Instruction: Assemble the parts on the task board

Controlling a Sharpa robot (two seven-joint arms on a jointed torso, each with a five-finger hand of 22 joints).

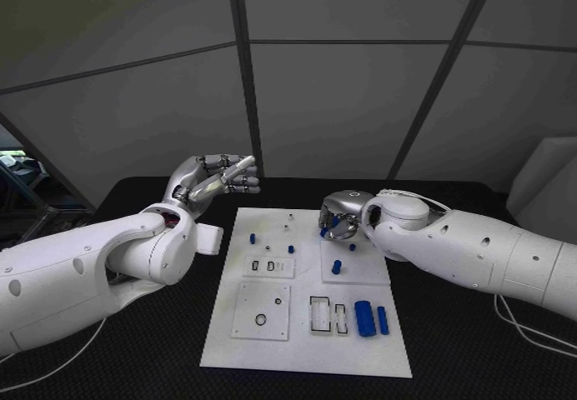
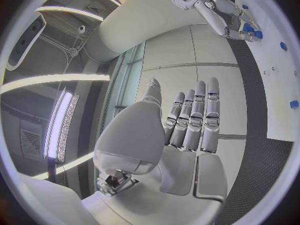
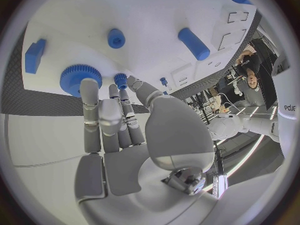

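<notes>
The left hand point(image 1: 220, 177) is up in the air, past the far left corner of the white task board point(image 1: 247, 342), well off the black counter point(image 1: 144, 350). Its fingers point(image 2: 195, 116) are close side by side and bent only a little. It holds nothing, and it is not near any part.

On the board, a few small blue parts stand near the far end, one point(image 1: 253, 238) at the left and one point(image 1: 293, 248) beside it. A short blue peg point(image 1: 335, 267) lies in the middle, and two long blue parts point(image 1: 365, 318) lie side by side near the front right.

The right hand point(image 1: 340, 218) is low over the far right of the board, palm down. Its fingers point(image 3: 91, 115) reach to a round blue gear point(image 3: 80, 78) with little teeth, and a small blue knob point(image 3: 120, 79) is just at the tips too. I cannot tell if the fingers are pinching the gear or just touching it.

What could go wrong, I think: the gear is flat, so the tips may slip on it or push it away. The hand could also bump the small knob next to it. If the gear goes down tilted, it may not sit right on the board
</notes>
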